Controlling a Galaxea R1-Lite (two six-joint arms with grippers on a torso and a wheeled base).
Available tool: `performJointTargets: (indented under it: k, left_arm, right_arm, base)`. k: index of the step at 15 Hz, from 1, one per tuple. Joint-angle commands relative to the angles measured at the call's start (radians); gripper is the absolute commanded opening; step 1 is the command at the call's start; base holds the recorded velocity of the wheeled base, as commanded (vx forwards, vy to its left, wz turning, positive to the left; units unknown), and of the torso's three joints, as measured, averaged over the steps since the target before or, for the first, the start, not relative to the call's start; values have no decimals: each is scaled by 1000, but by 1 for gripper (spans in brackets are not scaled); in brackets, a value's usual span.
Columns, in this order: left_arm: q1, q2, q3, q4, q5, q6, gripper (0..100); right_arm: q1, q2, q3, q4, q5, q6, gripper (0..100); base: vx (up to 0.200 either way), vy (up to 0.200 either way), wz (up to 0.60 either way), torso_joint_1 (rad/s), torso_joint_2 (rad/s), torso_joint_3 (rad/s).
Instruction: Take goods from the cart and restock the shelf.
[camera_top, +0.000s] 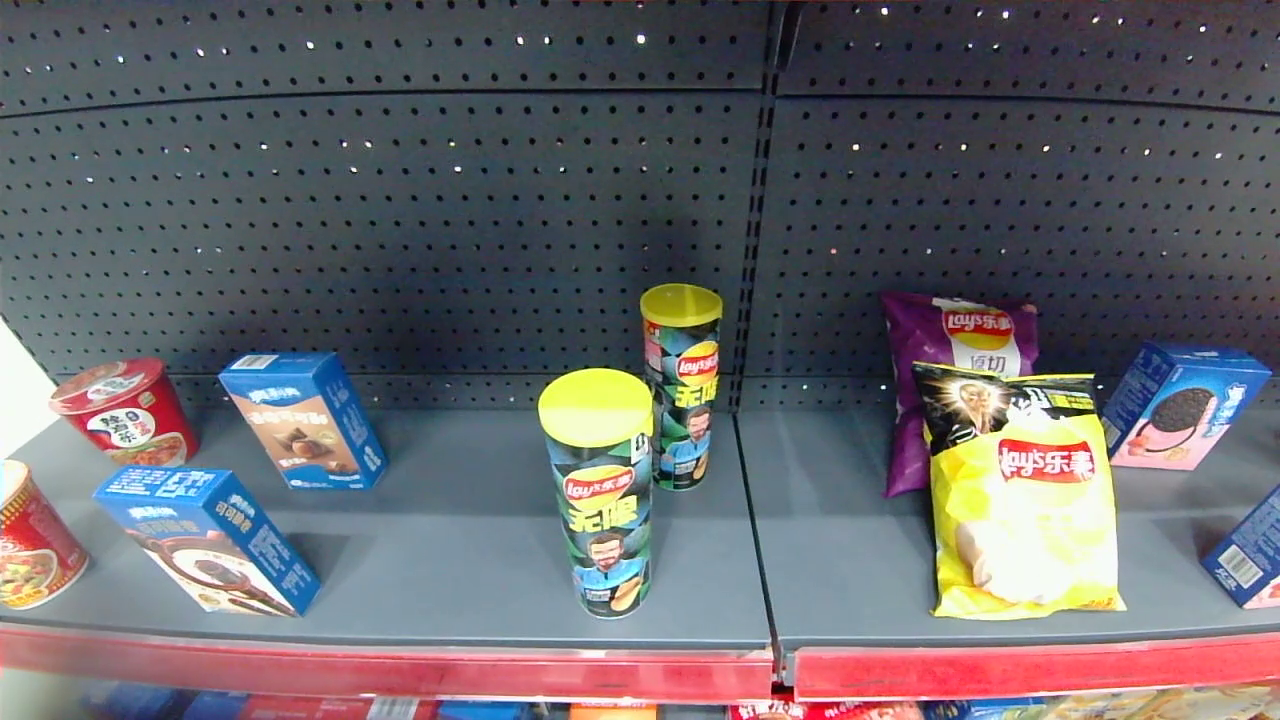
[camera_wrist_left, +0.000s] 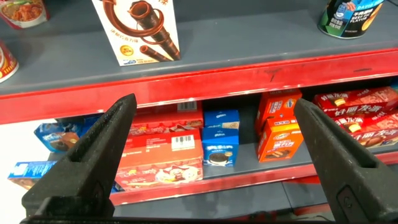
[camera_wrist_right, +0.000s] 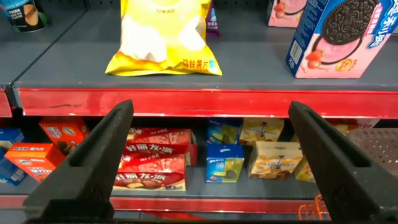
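Stock on the grey metal shelf (camera_top: 450, 540), the tall yellow-lidded crisp tube (camera_top: 600, 500) at centre and yellow foil crisp bag (camera_top: 1025, 510) lower right, stands label-outward, presumably for shoppers, while left gripper (camera_wrist_left: 214, 102) and right gripper (camera_wrist_right: 211, 107) hang spread open and empty

Cut by picture edge at left end of shelf (camera_top: 450, 550): noodle cup (camera_top: 35, 540). Cut at right end: blue box (camera_top: 1248, 555). Lower right part hidden behind yellow chip bag (camera_top: 1020, 500): purple chip bag (camera_top: 950, 345). Thin strip hidden behind front can (camera_top: 600, 490): rear can (camera_top: 685, 380). Under shelf's front edge, blurred, cropped, unreadable: lower goods (camera_top: 600, 711). Right wrist view, cropped at side: wire basket (camera_wrist_right: 379, 146).
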Motion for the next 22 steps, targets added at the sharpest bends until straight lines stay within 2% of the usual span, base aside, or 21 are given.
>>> performJointTargets:
  k: [1, 2, 3, 4, 5, 6, 7, 8, 9, 11, 13, 14, 15, 17, 18, 19, 20, 22]
  left_arm:
    - [-9, 4, 0, 0, -2, 4, 100]
    - [-135, 9, -23, 0, -2, 3, 100]
    - [-227, 115, -121, 8, -2, 3, 100]
    - [-297, 293, -193, -1, 18, -11, 100]
    - [-300, 360, -207, -9, 35, -9, 100]
    - [-328, 428, -219, -49, 38, 14, 100]
    - [-320, 515, -242, -50, 59, 35, 100]
    - [-297, 552, -261, -43, 133, 69, 100]
    - [-297, 593, -275, -37, 156, 100, 100]
    - [-305, 710, -287, -69, 136, 158, 100]
    - [-302, 782, -296, -127, 108, 161, 100]
    - [-308, 831, -331, -190, 105, 181, 100]
    - [-305, 854, -356, -196, 101, 222, 100]
    - [-273, 889, -394, -199, 58, 273, 100]
    - [-248, 909, -402, -199, 44, 325, 100]
    - [-241, 938, -405, -202, 41, 357, 100]
    - [-241, 946, -407, -202, 41, 360, 100]
    - [-241, 1026, -437, -244, 42, 334, 100]
  right_arm:
    - [0, 4, 0, 0, 0, -1, 100]
    - [0, 4, 0, 0, 0, -1, 100]
    - [0, 4, 0, 0, 0, -1, 100]
    - [0, 4, 0, 0, 0, -1, 100]
    - [0, 4, 0, 0, 0, -1, 100]
    - [0, 4, 0, 0, 0, -1, 100]
    - [0, 4, 0, 0, 0, -1, 100]
    - [0, 4, 0, 0, 0, -1, 100]
    - [0, 4, 0, 0, 0, -1, 100]
    - [0, 4, 0, 0, 0, -1, 100]
    - [0, 4, 0, 0, 0, -1, 100]
    - [0, 4, 0, 0, 0, -1, 100]
    - [0, 4, 0, 0, 0, -1, 100]
    - [0, 4, 0, 0, 0, -1, 100]
    - [0, 4, 0, 0, 0, -1, 100]
    - [0, 4, 0, 0, 0, -1, 100]
    - [0, 4, 0, 0, 0, -1, 100]
    - [0, 4, 0, 0, 0, -1, 100]
  base:
    - [0, 0, 0, 0, 0, 0]
    - [0, 0, 0, 0, 0, 0]
    - [0, 0, 0, 0, 0, 0]
    - [0, 0, 0, 0, 0, 0]
    - [0, 0, 0, 0, 0, 0]
    - [0, 0, 0, 0, 0, 0]
    - [0, 0, 0, 0, 0, 0]
    - [0, 0, 0, 0, 0, 0]
    - [0, 0, 0, 0, 0, 0]
    - [0, 0, 0, 0, 0, 0]
    - [0, 0, 0, 0, 0, 0]
    - [0, 0, 0, 0, 0, 0]
    - [0, 0, 0, 0, 0, 0]
    - [0, 0, 0, 0, 0, 0]
    - [0, 0, 0, 0, 0, 0]
    - [0, 0, 0, 0, 0, 0]
    - [0, 0, 0, 0, 0, 0]
    - [0, 0, 0, 0, 0, 0]
